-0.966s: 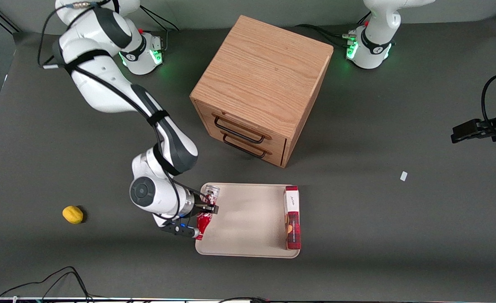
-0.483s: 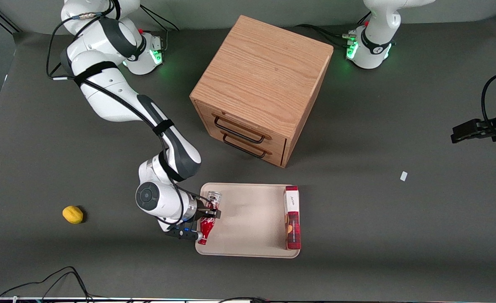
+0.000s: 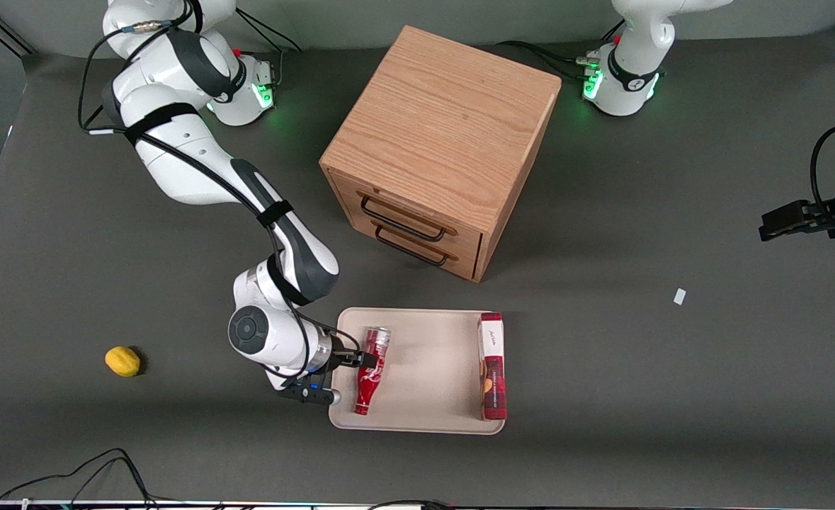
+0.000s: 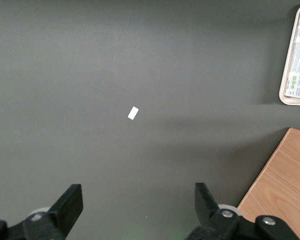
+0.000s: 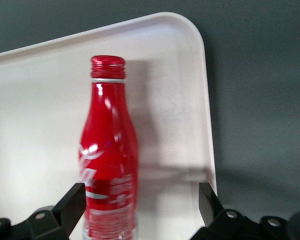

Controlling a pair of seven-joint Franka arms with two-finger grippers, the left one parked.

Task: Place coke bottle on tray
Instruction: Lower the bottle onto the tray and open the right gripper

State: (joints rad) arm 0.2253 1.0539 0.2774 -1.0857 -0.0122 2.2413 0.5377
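Observation:
The coke bottle (image 3: pixel 370 370) is small and red with white script. It lies flat on the beige tray (image 3: pixel 424 375), near the tray's end toward the working arm, with its narrow neck pointing toward the front camera. My right gripper (image 3: pixel 358 360) hovers at that end of the tray, open. In the right wrist view the bottle (image 5: pixel 109 160) lies between the spread fingers (image 5: pixel 72 200), close to one and well apart from the other, on the tray (image 5: pixel 175 75). My gripper (image 5: pixel 140 202) holds nothing.
A red plaid box (image 3: pixel 492 368) lies on the tray at its end toward the parked arm. A wooden two-drawer cabinet (image 3: pixel 445 149) stands farther from the front camera than the tray. A yellow lemon-like object (image 3: pixel 122 360) and a white scrap (image 3: pixel 680 296) lie on the table.
My gripper lowered the bottle toward the tray, then opened. The bottle left the fingers and now lies flat on the tray.

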